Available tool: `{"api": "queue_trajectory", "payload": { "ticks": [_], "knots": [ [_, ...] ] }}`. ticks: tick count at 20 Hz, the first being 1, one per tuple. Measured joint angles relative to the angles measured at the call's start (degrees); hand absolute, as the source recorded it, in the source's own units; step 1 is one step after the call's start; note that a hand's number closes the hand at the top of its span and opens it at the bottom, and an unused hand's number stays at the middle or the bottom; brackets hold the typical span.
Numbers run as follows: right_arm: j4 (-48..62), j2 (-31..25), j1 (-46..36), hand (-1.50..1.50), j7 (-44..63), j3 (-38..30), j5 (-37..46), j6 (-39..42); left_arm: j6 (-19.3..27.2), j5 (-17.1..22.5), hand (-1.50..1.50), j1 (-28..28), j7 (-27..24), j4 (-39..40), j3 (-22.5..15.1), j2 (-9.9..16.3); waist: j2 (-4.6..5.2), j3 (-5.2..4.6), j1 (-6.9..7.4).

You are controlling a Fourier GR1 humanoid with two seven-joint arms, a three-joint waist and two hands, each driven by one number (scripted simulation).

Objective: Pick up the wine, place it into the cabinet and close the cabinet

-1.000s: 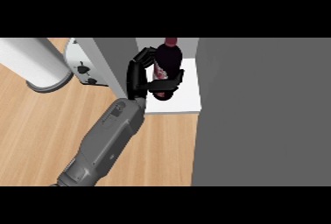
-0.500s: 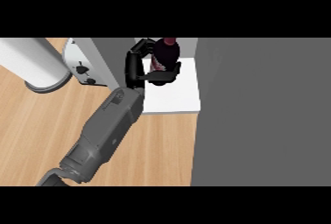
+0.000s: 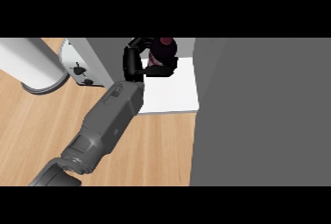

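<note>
Dark red wine bottle [image 3: 161,51] is held by the hand [image 3: 143,61] over the white cabinet shelf [image 3: 169,94], far at the back of the opening. The black fingers are curled round the bottle and grasp it from the side. From where the forearm comes in, I cannot say for sure which arm this is; I judge it is the left one, coming in from the lower left. No other hand shows in the view.

The step now seems to be the placing. To do it well, the hand should bring the bottle down straight until its base rests on the shelf, well inside the edge, and only then let the fingers go, so the door can pass.

The big grey panel [image 3: 258,113] at the right is probably the open door, but its handle is not visible. The bottle's top is cut off by the upper edge, and I cannot see whether its base touches the shelf
</note>
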Motion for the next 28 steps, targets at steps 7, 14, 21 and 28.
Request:
{"api": "queue_trajectory", "payload": {
  "ticks": [7, 14, 21, 28],
  "knots": [
    [0.35, -0.13, 0.32, -1.5, -0.58, 0.16, -0.3, 1.04, -3.16, 4.42, 1.5, -1.32, -1.83, 3.59, 3.16, -0.18, 0.19, 0.03, -0.77],
    [0.36, -0.06, -0.48, -1.5, 0.31, 0.4, -0.55, 0.66, -4.85, 4.68, 1.5, -3.4, -3.52, 7.4, 5.21, -0.19, 0.25, 0.06, -0.79],
    [0.52, -0.29, -1.88, -1.5, 0.74, 0.52, -0.42, 0.12, -4.73, 4.17, -1.5, -4.21, -5.09, 10.75, 5.71, -0.06, 0.33, 0.08, -1.04],
    [0.81, 0.07, -2.24, -1.5, 0.55, 1.01, -0.42, -0.29, -2.01, 2.86, -1.5, -4.19, -5.84, 13.34, 5.83, -0.15, 0.47, 0.14, -1.32]
  ]
}}
